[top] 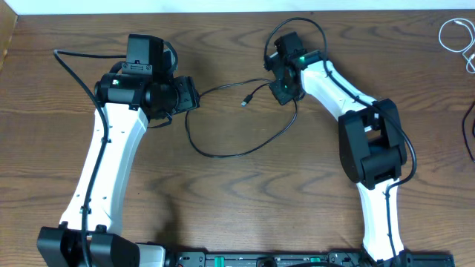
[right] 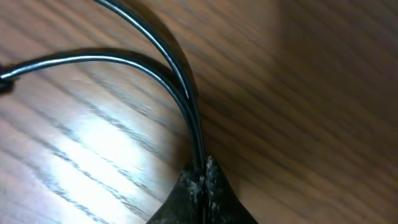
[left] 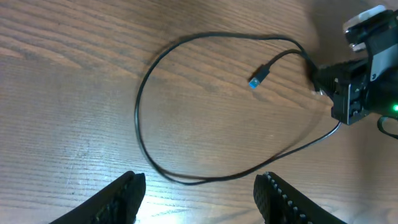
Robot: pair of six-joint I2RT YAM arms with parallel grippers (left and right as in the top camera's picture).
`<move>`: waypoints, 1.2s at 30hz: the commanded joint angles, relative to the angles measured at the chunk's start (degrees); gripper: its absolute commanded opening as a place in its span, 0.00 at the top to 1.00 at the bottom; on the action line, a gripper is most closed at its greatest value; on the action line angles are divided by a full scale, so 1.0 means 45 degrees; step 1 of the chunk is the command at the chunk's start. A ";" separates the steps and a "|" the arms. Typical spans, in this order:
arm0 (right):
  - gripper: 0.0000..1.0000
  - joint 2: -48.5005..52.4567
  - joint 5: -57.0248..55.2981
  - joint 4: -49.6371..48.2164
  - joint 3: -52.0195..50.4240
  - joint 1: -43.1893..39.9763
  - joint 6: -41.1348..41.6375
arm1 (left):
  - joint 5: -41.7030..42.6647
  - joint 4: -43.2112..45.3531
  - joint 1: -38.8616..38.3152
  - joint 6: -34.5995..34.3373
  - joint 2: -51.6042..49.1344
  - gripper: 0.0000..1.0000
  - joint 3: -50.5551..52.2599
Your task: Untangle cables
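The right gripper [right: 200, 175] has its 2 fingers [right: 214, 193] pressed together, pinching the black cable [right: 186, 106]. In the right wrist view, 2 strands of that cable run side by side into the seam between the fingertips. Above the pinch they part, 1 curving up and left and the other bending off to the left edge. Both strands rise off the wooden table [right: 323, 93] near the fingertips.

From overhead, the black cable [top: 223, 154] forms 1 wide loop on the table [top: 245, 215] between the 2 arms. Its right side ends at the right gripper [top: 284, 93]. Its left bend lies near the left gripper [top: 191, 96]. A short free end leaves the right gripper and ends in a small plug [top: 245, 102] lying inside the loop, apart from both grippers.

The left gripper [left: 199, 182] hovers with its 2 fingers [left: 121, 199] spread wide and nothing between them. In the left wrist view, the lower arc of the black cable [left: 140, 106] passes just ahead of the fingertips without touching either. The plug [left: 256, 81], blue at its tip, lies farther ahead.

The white cable [top: 454, 33] lies coiled at the table's far right corner, well apart from both grippers and from the black cable.
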State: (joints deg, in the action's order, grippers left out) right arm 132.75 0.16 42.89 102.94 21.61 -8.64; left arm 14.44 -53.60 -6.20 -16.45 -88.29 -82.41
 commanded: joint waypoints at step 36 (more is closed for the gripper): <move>0.99 -0.8388 -0.1127 0.0248 -0.0461 -1.2599 0.5455 | -0.0131 -0.0029 0.0005 0.0175 -0.0107 0.38 -0.0151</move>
State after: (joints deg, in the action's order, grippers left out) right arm 94.30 -4.27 45.25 100.71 -31.70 11.64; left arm 14.44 -53.58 -6.20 -16.45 -88.29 -82.41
